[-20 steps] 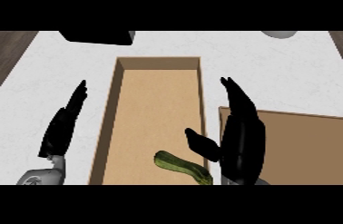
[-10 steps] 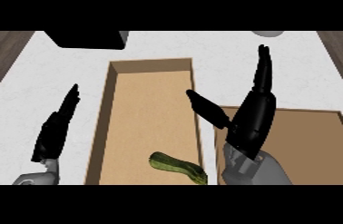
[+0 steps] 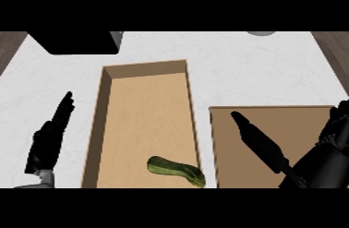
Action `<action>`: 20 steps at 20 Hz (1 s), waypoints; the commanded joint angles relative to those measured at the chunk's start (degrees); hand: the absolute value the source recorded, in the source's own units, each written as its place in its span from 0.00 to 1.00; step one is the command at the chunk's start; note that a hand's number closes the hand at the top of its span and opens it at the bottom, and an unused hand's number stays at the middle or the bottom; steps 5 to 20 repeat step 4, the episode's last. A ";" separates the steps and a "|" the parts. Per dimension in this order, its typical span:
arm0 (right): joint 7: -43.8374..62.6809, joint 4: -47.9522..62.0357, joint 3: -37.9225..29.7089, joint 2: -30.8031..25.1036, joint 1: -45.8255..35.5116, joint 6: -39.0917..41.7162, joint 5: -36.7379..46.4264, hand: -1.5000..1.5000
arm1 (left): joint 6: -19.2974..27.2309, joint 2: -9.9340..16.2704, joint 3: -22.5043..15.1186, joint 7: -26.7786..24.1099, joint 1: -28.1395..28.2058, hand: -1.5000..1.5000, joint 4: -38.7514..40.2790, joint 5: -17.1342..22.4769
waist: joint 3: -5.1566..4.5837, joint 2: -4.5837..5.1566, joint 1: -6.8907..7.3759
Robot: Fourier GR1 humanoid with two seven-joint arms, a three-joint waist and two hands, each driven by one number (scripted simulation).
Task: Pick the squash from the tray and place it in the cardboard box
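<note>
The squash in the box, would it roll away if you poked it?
Probably a little: the squash looks long and rounded, lying on its side on the flat floor of the cardboard box. Its slight curve would likely make it wobble rather than roll straight, and the wall it lies near should stop it. It looks stiff, not floppy.

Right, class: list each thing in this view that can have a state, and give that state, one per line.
Squash: lying inside the cardboard box, near end.
Cardboard box: open-topped, holding the squash.
Tray: nothing visible on it.
Left hand: open, fingers straight, holding nothing.
Right hand: open over the tray, holding nothing.
</note>
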 commanded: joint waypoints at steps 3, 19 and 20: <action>-3.19 -19.60 3.34 -9.66 20.71 -1.96 -8.16 0.00 | 0.56 -0.71 -0.47 -0.88 2.18 0.50 -1.59 -0.79 | 0.05 -0.05 -0.48; -4.48 -19.51 3.77 -10.11 23.98 -4.22 -8.78 0.00 | -0.81 0.27 0.85 -2.00 2.10 0.50 0.14 0.51 | 0.04 0.05 -0.31; -4.48 -19.51 3.77 -10.11 23.98 -4.22 -8.78 0.00 | -0.81 0.27 0.85 -2.00 2.10 0.50 0.14 0.51 | 0.04 0.05 -0.31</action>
